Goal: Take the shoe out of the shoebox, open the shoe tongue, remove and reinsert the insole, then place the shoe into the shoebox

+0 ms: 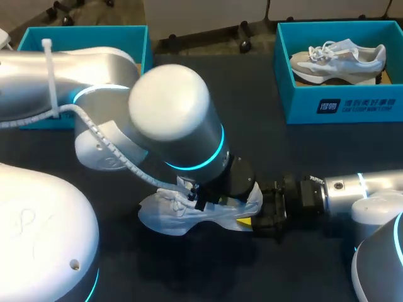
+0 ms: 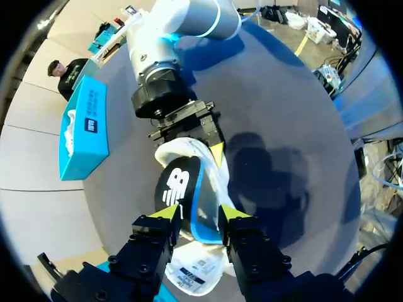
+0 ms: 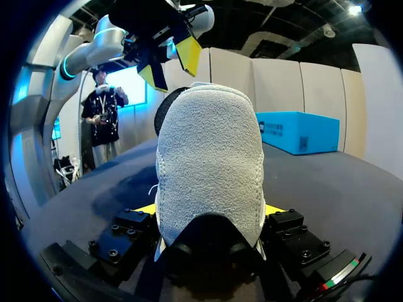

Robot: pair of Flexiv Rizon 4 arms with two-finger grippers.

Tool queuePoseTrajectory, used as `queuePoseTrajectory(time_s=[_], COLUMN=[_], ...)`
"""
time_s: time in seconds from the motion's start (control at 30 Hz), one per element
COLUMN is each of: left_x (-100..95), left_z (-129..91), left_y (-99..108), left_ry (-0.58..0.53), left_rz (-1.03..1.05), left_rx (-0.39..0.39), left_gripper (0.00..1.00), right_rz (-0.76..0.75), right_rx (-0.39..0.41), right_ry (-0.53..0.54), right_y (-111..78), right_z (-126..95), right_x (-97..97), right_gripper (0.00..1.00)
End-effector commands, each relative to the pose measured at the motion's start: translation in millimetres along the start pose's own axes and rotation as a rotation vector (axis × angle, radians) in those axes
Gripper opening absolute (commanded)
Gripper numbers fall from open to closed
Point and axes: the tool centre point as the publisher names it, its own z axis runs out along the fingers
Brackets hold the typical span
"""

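Shoe (image 1: pixel 165 217) lies mid-surface (image 1: pixel 302 151), right fingers (image 1: pixel 246 221) clamped on its firm heel; left fingers (image 2: pixel 165 214) pinch the thin, floppy insole (image 2: pixel 182 192), likely best held by its edges.

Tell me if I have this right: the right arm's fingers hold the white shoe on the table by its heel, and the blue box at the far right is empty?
Not quite: the blue box at the far right is not empty; the head view shows a second shoe lying in it. The right arm's fingers do hold the white shoe on the table by its heel.
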Motion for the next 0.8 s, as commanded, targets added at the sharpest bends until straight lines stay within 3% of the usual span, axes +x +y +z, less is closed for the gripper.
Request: queuePoseTrajectory(time_s=[0.03, 0.13, 0.27, 0.6, 0.7, 0.8], left_x=[-0.8, -2.1, -2.8, -3.0, -0.9, -0.3], left_z=[2.5, 2.0, 1.1, -6.8, -7.8, -7.4], left_y=[-9.6, -11.5, -12.6, -13.5, -15.6, -17.4], left_ry=[-0.023, -0.068, -0.114, -0.131, -0.144, -0.155], left_rz=[0.012, 0.038, 0.061, 0.098, 0.127, 0.145], left_rx=[-0.128, -0.166, -0.202, -0.225, -0.243, -0.259], left_gripper=[0.29, 0.25, 0.0, 0.0, 0.26, 0.42], right_rz=[0.0, 0.0, 0.0, 0.0, 0.0, 0.0], right_rx=[0.002, 0.002, 0.002, 0.002, 0.002, 0.002], right_ry=[-0.001, -0.001, -0.001, -0.001, -0.001, -0.001], right_y=[-0.1, -0.1, -0.1, -0.1, -0.1, -0.1], right_z=[0.5, 0.5, 0.5, 0.5, 0.5, 0.5], right_x=[0.4, 0.4, 0.4, 0.4, 0.4, 0.4], right_gripper=[0.0, 0.0, 0.0, 0.0, 0.0, 0.0])
